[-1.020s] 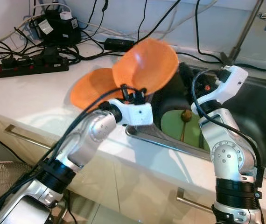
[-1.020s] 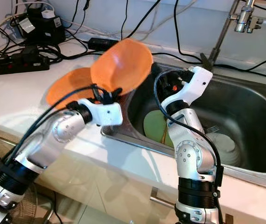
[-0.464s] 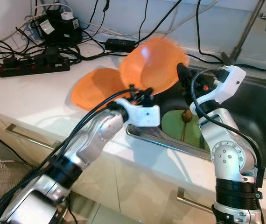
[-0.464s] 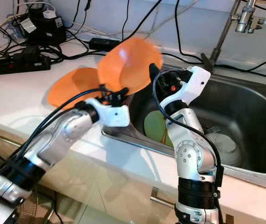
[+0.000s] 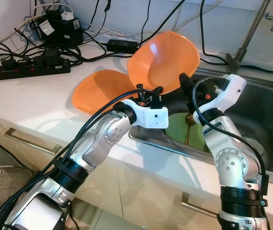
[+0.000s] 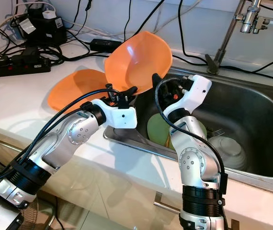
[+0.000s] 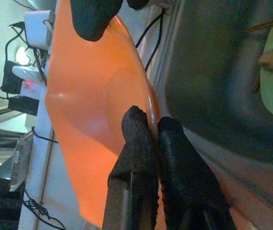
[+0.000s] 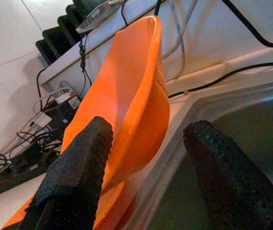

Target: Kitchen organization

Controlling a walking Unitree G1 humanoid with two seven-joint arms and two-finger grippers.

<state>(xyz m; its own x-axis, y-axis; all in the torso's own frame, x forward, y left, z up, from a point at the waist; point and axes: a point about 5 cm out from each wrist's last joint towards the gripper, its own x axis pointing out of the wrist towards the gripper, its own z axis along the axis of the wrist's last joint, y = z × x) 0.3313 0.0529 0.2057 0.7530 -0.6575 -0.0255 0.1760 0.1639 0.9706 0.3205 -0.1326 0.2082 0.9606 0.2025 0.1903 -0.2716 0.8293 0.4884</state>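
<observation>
Orange bowl (image 5: 163, 60), smooth glossy plastic with a rounded-square rim, is held tilted on edge above the left corner of the sink (image 6: 251, 115). My left gripper (image 7: 151, 143) pinches its lower rim, one finger inside the bowl and one outside, pads pressed tight on the thin wall. My right gripper (image 8: 146, 158) sits just beside the bowl on the sink side, fingers spread wide; one pad (image 8: 79, 167) is at the bowl's inner side, but I cannot tell if it touches.

A second orange dish (image 5: 100, 88) lies flat on the white counter (image 5: 26, 100), to the left of the raised bowl and near the sink's steel lip. Open counter remains toward the front edge; the back is crowded with black power strips (image 5: 33, 67) and cables.

Inside the dark steel basin I see a green plate (image 6: 160, 129) leaning under the right arm, and a white dish (image 6: 227, 151) farther right. The faucet (image 6: 249, 19) stands at the back.
</observation>
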